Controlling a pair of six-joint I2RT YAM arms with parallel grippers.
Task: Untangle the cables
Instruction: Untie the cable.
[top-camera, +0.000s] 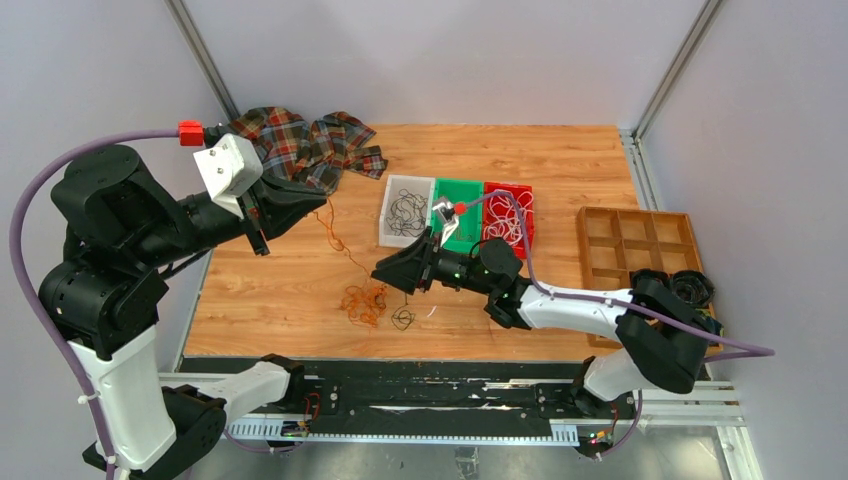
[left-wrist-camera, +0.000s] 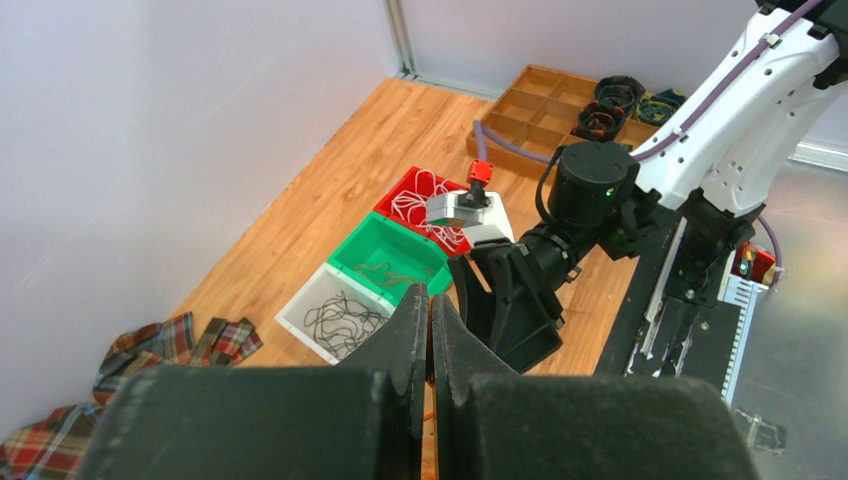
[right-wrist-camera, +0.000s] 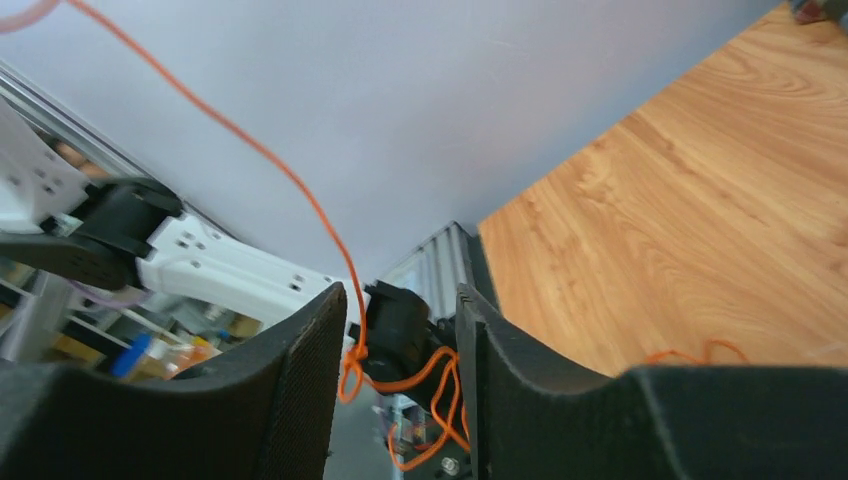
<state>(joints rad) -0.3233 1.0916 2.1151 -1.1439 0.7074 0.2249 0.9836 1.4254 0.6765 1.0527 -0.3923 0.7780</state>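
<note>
The job looks partly done. Beyond the right gripper (top-camera: 383, 275), a white bin (top-camera: 384, 226) holds black cables (top-camera: 407, 212). A green bin (top-camera: 462, 183) holds a few brownish cables (left-wrist-camera: 385, 272), and a red bin (top-camera: 508, 186) holds white cables (top-camera: 505, 222). An orange clump (top-camera: 365, 300) lies loose on the table (top-camera: 560, 160), just below and to the left of the right gripper's tips. A single black cable (top-camera: 403, 320) is looped close beside it. These remain to be pulled apart and sorted.

The left gripper (top-camera: 320, 203) is raised with its fingers pressed together. An orange cable (top-camera: 340, 240) leaves its tips, so I judge it pinched there. The strand hangs slack and wavy. Its long axis slants from the left gripper down and across toward the right gripper, and its lower end vanishes into the clump.

The right gripper has its fingers spread. In its wrist view the orange cable passes through the gap and is knotted beside one finger (right-wrist-camera: 310, 350), but nothing is clamped.
</note>
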